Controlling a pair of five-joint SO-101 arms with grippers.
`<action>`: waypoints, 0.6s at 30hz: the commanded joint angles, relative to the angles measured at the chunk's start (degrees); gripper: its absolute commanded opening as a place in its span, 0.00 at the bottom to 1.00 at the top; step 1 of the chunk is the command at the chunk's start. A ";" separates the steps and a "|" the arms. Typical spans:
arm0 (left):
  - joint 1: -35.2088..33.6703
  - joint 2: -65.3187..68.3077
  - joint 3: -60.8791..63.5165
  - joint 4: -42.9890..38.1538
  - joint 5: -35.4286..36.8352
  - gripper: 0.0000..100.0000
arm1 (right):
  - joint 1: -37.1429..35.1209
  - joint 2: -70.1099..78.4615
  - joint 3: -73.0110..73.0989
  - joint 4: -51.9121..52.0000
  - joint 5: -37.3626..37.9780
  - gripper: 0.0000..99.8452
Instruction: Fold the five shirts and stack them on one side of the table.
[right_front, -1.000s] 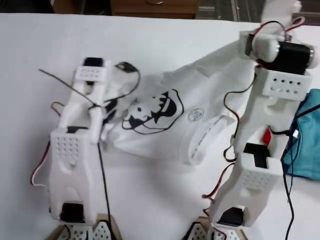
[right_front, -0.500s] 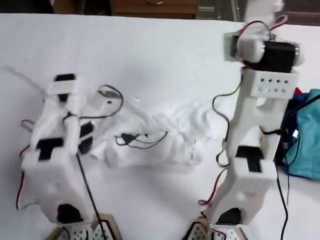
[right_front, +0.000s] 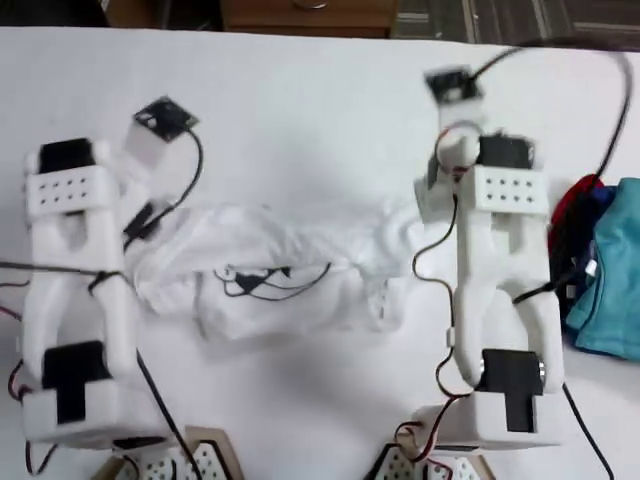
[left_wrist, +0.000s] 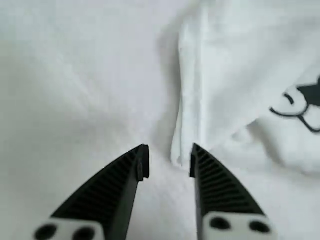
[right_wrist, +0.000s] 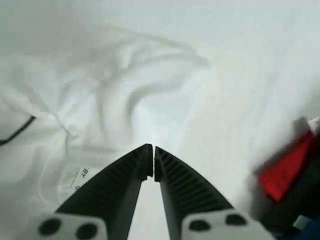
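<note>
Broadly, the white desk (right_front: 300, 80) carries one white shirt (right_front: 280, 275), which lies crumpled in a long bunch rather than flat, so the step in hand looks like spreading it out before any fold is made. A teal shirt (right_front: 615, 270) sits well off the white shirt's right end at the desk's edge, with a red cloth (right_front: 572, 200) just beside it on the side towards the white shirt. The left arm (right_front: 75, 300) stands at the white shirt's left end and the right arm (right_front: 505, 280) at its right end. On the white shirt's middle, a black drawing (right_front: 270, 280) is creased into thin lines. The left tool (left_wrist: 167, 162) is spread, its tips either side of a doubled edge of the white shirt, gripping nothing yet. The right tool (right_wrist: 152, 162) is pressed together with no cloth seen between its tips, hanging over the white shirt's rumpled end near a small label (right_wrist: 82, 175). To do this well, the left tool probably should close on that doubled edge fully, taking both layers, while the right tool opens and takes cloth at the label end; then both should draw apart evenly and low, so the white shirt flattens without twisting.
</note>
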 joint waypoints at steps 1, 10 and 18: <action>2.90 5.01 -2.86 -3.34 1.23 0.23 | 0.66 -2.33 5.45 -2.95 2.37 0.02; 10.29 28.22 -28.88 -1.23 5.01 0.23 | 0.40 -2.33 13.27 -8.66 2.73 0.19; 16.88 48.44 -53.49 10.99 0.26 0.23 | 0.40 -2.77 16.97 -11.47 3.96 0.15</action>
